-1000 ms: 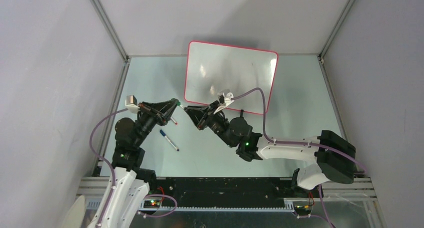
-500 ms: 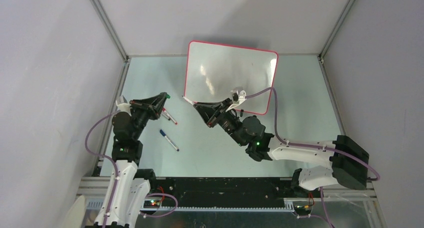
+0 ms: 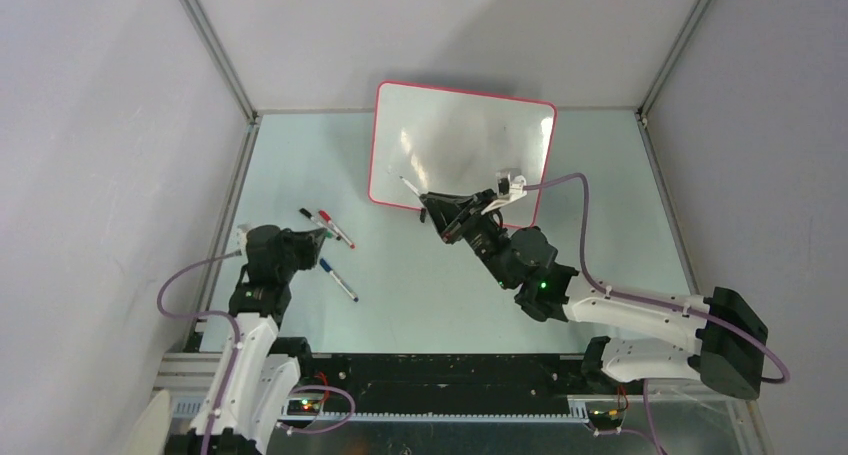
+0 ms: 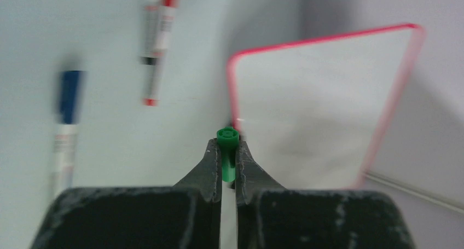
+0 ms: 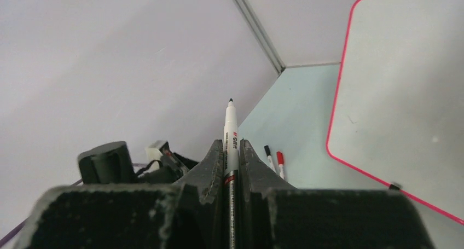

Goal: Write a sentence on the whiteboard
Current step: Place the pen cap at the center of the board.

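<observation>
The whiteboard [image 3: 460,140] stands at the back of the table, white with a red-pink rim, and is also visible in the left wrist view [image 4: 312,96] and the right wrist view [image 5: 405,90]. Its face shows only glare; no sentence is written on it yet. My right gripper [image 3: 430,199] [image 5: 232,146] is shut on an uncapped white marker [image 5: 230,129], whose tip [image 3: 403,181] is over the board's lower left part. My left gripper [image 3: 320,236] [image 4: 227,146] is low at the left, shut on a small green cap [image 4: 227,150].
A black marker [image 3: 308,215] and a red marker [image 3: 336,229] lie side by side on the pale green table [image 3: 600,195], just beyond my left gripper. A blue marker [image 3: 338,280] lies nearer the bases. Grey walls enclose the table on three sides.
My left arm has drawn back down and left with the green cap. My right arm has carried the marker right and towards the board, from the board's left corner to over its lower part.
</observation>
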You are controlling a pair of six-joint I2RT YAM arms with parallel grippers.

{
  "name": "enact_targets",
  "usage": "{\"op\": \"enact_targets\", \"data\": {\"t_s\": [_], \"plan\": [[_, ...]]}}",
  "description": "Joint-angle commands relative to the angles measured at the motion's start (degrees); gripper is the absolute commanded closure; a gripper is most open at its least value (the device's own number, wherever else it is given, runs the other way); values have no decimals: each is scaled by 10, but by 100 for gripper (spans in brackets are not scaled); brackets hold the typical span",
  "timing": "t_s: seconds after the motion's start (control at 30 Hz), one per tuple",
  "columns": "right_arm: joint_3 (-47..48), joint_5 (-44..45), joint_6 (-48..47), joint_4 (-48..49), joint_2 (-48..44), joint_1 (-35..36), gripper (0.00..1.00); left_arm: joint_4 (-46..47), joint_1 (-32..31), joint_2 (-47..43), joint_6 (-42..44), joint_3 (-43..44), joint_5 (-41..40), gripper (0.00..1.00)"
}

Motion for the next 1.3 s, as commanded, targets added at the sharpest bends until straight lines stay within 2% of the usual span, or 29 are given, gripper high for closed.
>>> {"op": "enact_targets", "data": {"t_s": [0.0, 0.13, 0.47, 0.53, 0.6, 0.77, 0.87, 0.93, 1.13, 1.27], "plan": [[-4, 36, 6, -21, -20, -5, 100, -93, -7, 53, 65, -5, -89, 100], [-4, 47, 9, -24, -20, -5, 100, -107, -32, 116, 81, 1, -113, 100], [-5, 48, 5, -24, -19, -5, 100, -39, -39, 217, 92, -2, -110, 99], [-7, 50, 4, -25, -22, -6, 100, -48, -39, 225, 91, 6, -121, 88], [-9, 52, 4, -24, -24, -6, 100, -51, -39, 225, 90, 11, -127, 82], [-11, 55, 3, -25, -28, -6, 100, -48, -40, 215, 83, 12, -135, 76], [-13, 55, 1, -25, -32, -7, 100, -40, -40, 207, 82, 11, -129, 58], [-15, 56, 1, -26, -34, -6, 100, -36, -39, 199, 79, 7, -126, 50], [-20, 58, -1, -29, -45, -9, 100, -41, -39, 156, 81, 4, -126, 49], [-20, 57, -2, -41, -53, -14, 100, 43, -39, 121, 147, -4, -68, 50]]}}
